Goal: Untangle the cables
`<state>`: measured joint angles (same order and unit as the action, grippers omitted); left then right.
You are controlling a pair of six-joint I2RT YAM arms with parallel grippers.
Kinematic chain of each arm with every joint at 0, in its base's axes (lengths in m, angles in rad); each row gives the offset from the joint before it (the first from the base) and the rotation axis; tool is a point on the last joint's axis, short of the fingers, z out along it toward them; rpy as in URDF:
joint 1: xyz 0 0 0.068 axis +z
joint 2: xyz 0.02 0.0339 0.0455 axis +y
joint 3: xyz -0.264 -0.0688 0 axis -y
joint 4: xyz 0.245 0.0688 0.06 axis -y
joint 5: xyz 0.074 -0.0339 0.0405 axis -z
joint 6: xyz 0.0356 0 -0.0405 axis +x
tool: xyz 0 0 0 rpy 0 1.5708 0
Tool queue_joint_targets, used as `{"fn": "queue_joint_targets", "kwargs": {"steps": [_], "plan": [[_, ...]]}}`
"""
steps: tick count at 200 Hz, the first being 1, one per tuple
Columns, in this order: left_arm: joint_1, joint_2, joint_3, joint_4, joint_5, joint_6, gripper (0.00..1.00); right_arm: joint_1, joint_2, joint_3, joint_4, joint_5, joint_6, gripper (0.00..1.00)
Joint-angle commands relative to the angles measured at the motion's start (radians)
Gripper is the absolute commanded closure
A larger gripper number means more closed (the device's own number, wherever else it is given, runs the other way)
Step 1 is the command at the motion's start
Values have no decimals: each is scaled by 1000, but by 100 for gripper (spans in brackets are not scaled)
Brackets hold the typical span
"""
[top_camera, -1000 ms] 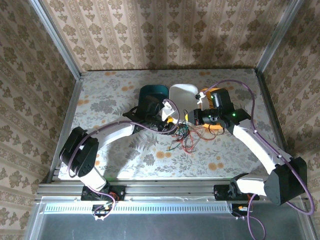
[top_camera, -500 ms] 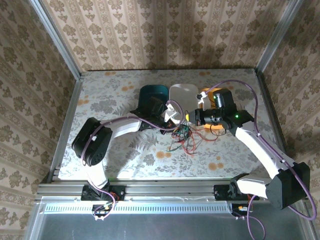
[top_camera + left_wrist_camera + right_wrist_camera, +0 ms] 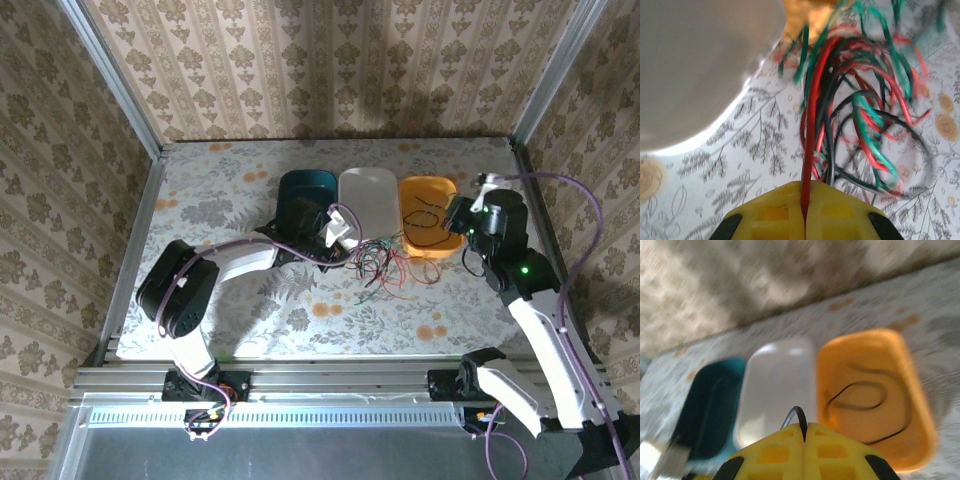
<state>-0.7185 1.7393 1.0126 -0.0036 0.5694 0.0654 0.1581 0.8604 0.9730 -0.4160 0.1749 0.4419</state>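
The cables (image 3: 385, 268) lie as a tangle of red, green and black strands on the floral table, in front of the white tray (image 3: 368, 195). My left gripper (image 3: 348, 240) sits at the tangle's left edge. In the left wrist view its yellow fingers (image 3: 765, 215) are shut on a red cable (image 3: 812, 115) that runs up into the tangle (image 3: 865, 100). My right gripper (image 3: 458, 213) hangs over the orange tray (image 3: 443, 243), shut on a thin black cable (image 3: 801, 416). A black cable loop (image 3: 856, 396) lies inside the orange tray (image 3: 920, 405).
Three trays stand in a row at the back: teal (image 3: 303, 190), white and orange. In the right wrist view the white tray (image 3: 777, 385) and the teal tray (image 3: 710, 410) lie left of the orange one. Metal frame posts and patterned walls enclose the table (image 3: 220, 300).
The left gripper has shut on a red cable at the tangle. The right arm has drawn back to the right, away from the tangle, with its black cable over the orange tray.
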Motion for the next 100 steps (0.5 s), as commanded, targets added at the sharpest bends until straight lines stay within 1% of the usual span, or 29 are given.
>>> {"fn": "queue_joint_targets", "kwargs": {"steps": [1, 16, 65, 80, 100], "plan": [[14, -33, -52, -40, -41, -26, 100, -41, -41, 36, 71, 311, 30, 100], [17, -48, -70, -40, -50, -27, 100, -69, -49, 44, 73, 334, 40, 100], [22, -80, -112, -52, -92, -29, 100, -145, -35, 79, 88, 237, 37, 100], [22, -93, -130, -71, -154, -29, 100, -163, -38, 95, 87, 239, 23, 100], [24, -123, -177, -58, -269, -33, 100, -194, -44, 117, 77, 257, 24, 100]]}}
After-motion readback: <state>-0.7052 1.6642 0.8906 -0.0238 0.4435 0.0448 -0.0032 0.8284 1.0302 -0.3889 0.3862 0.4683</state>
